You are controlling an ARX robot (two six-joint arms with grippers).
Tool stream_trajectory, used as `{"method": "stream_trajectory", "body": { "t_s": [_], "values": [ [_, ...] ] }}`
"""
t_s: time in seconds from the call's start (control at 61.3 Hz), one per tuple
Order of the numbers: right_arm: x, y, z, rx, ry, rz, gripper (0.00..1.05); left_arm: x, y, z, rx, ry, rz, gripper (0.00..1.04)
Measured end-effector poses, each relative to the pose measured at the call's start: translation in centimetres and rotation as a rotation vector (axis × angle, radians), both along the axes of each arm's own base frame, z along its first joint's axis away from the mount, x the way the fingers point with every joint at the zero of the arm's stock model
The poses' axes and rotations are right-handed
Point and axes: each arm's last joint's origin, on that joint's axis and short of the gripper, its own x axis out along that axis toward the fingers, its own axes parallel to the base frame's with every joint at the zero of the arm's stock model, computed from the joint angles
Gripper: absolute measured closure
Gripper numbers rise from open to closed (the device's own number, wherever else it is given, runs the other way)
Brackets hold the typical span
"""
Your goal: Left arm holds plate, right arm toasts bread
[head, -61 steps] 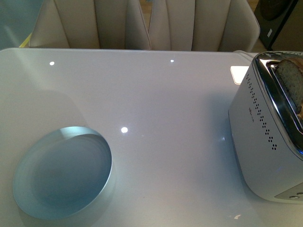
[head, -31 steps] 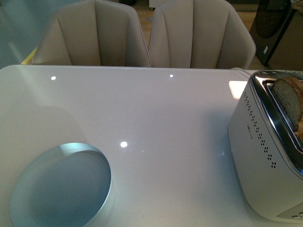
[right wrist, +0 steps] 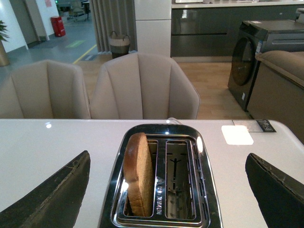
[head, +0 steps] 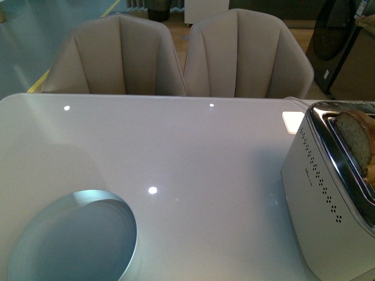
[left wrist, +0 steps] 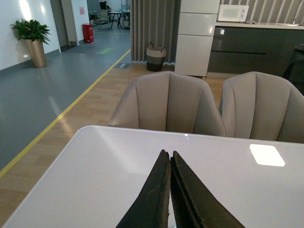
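With your right tool [right wrist: 166, 190] spread wide over the toaster [right wrist: 164, 178] and left tool [left wrist: 170, 190] pinched together, watch the bread [right wrist: 138, 173]: a crooked grab could jam it in its slot.

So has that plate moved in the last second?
No. The plate and the toaster sink together in the front view, keeping their spacing, so the view shifted, not the plate.

Plate [head: 73, 243] front-left on table [head: 193, 152] — toaster [head: 328, 216] right, bread [head: 355, 140] in slot.
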Motion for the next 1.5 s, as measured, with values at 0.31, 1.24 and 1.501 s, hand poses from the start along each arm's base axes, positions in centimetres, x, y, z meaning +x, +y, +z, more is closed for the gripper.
{"method": "stream_trajectory", "body": {
  "t_s": [0.31, 1.24, 1.501],
  "values": [
    [0.0, 0.0, 0.0, 0.000, 0.000, 0.000, 0.09, -0.7, 0.0, 0.0, 0.000, 0.000, 0.000, 1.02],
    [0.0, 0.0, 0.0, 0.000, 0.000, 0.000, 0.09, -2.0, 0.0, -0.3, 0.000, 0.005, 0.000, 0.31],
    [0.0, 0.0, 0.0, 0.000, 0.000, 0.000, 0.09, -2.0, 0.0, -0.3, 0.003, 0.005, 0.000, 0.07]
  ]
}}
